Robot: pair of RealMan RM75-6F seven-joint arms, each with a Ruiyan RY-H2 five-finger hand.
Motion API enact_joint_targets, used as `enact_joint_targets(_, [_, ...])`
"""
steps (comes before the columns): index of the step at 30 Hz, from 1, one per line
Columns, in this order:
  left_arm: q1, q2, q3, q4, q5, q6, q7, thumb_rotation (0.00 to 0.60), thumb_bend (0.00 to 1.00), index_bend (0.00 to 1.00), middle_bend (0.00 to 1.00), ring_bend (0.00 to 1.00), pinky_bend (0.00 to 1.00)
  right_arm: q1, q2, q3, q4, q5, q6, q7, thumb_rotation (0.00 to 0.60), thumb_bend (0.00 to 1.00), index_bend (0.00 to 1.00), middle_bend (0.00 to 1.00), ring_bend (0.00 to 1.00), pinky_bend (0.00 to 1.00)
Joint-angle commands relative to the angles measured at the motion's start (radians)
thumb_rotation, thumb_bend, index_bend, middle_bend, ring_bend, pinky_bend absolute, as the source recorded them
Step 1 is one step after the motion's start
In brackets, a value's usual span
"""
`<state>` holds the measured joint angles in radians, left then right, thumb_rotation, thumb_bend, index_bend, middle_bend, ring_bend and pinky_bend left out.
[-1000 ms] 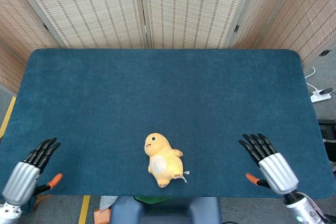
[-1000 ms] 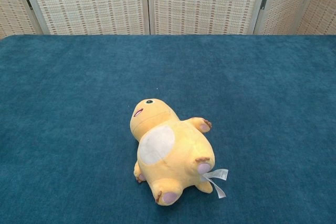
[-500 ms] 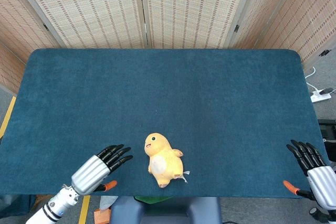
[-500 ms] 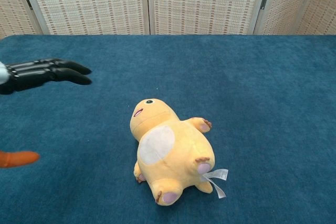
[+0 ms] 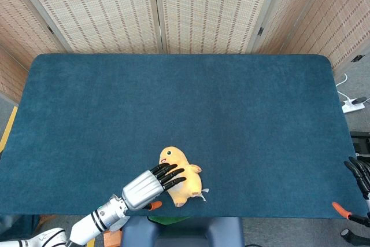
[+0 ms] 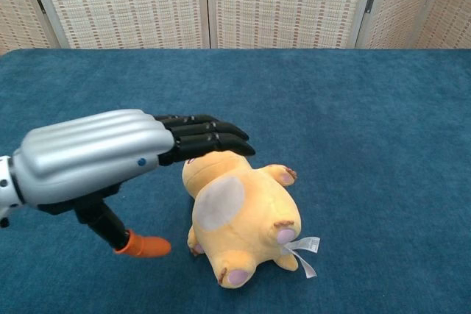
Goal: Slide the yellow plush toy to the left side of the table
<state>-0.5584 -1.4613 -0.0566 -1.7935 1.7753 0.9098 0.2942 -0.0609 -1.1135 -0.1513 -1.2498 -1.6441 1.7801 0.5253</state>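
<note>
yellow plush toy [image 5: 184,179], on its back, near edge

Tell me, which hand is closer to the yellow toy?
Left. The left hand hangs right over the toy, its fingers spread above it. The right hand is far off at the table's right edge.

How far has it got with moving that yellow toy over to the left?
Barely started. The yellow plush toy lies near the front edge of the blue table, around the middle, so no slide shows yet. In hand: the left hand is extended over the toy with its fingers straight; whether it touches is unclear. The right hand is off at the table's right edge. The whole push leftward is left.
</note>
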Motion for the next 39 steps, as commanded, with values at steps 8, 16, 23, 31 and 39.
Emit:
enact_joint_targets(8, [-0.084,-0.132,-0.024,0.121,-0.160,-0.122,0.081,0.600,0.21,0.16,0.10,0.00,0.16,-0.032,-0.008,0.034,0.049,0.015,0.002,0.066,0.600,0.13,0.00,0.00,0.00,0.00])
enact_joint_targets(16, [-0.113,-0.186,-0.006,0.187,-0.212,-0.130,0.115,0.600,0.22,0.19,0.10,0.01,0.24,-0.041,-0.008,0.048,0.056,0.011,-0.011,0.077,0.600,0.13,0.00,0.00,0.00,0.00])
enact_joint_targets(23, [-0.102,-0.256,0.028,0.266,-0.132,-0.006,0.120,0.600,0.33,0.42,0.45,0.40,0.81,-0.044,-0.005,0.052,0.049,-0.006,-0.015,0.071,0.600,0.14,0.00,0.00,0.00,0.00])
enact_joint_targets(31, [-0.073,-0.342,0.070,0.431,0.007,0.216,-0.007,0.600,0.55,0.72,0.78,0.66,1.00,-0.048,-0.004,0.052,0.043,-0.029,-0.015,0.060,0.600,0.14,0.00,0.00,0.00,0.00])
enact_joint_targets(39, [-0.059,-0.307,0.096,0.462,0.094,0.356,-0.041,0.600,0.60,0.73,0.83,0.70,1.00,-0.051,0.000,0.049,0.029,-0.046,-0.018,0.043,0.600,0.14,0.00,0.00,0.00,0.00])
